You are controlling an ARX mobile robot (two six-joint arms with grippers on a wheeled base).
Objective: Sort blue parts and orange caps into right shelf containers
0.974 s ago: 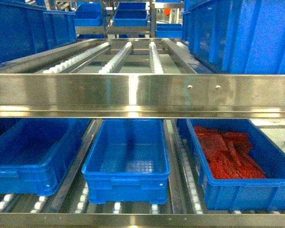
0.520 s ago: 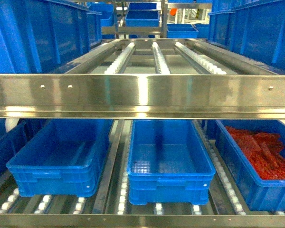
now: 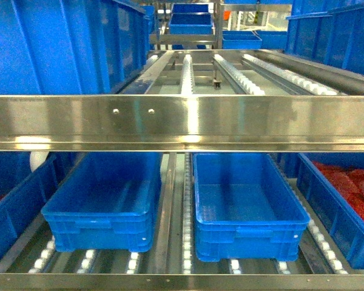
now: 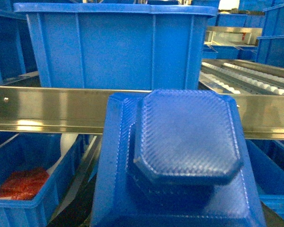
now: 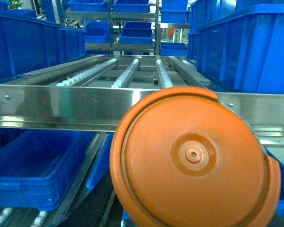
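a: what does the head view show?

b: a steel rail (image 3: 182, 121) runs straight across the rack, and it serves as the landmark. just below it, on the lower roller shelf, two blue bins sit side by side: the left bin (image 3: 103, 203) and the middle bin (image 3: 246, 209). their smooth insides show nothing in them. the two are close together but apart, with a roller track (image 3: 185, 242) between them.

a: anything else below the rail?

b: at the right edge a third bin (image 3: 346, 206) holds red pieces (image 3: 355, 188); it is cut off by the frame. at the left edge part of another bin (image 3: 12, 209) shows, with a sliver of red inside. above the rail, a tall blue crate (image 3: 73, 45) stands on the upper shelf to the left, and bare roller tracks (image 3: 230, 73) run back from the rail.

a: where are the task's things?

b: in the left wrist view a blue part (image 4: 180, 156) with a raised eight-sided top fills the lower middle, in front of the rail (image 4: 42, 109). in the right wrist view an orange cap (image 5: 194, 158), round with a small hub in its centre, sits in front of the rail (image 5: 61, 106).

a: and the tools?

b: both tools' dark fingers can be seen only in part, in the wrist views. the part hides most of the left tool and the cap hides most of the right one, so whether each is clenched or released cannot be told from these views.
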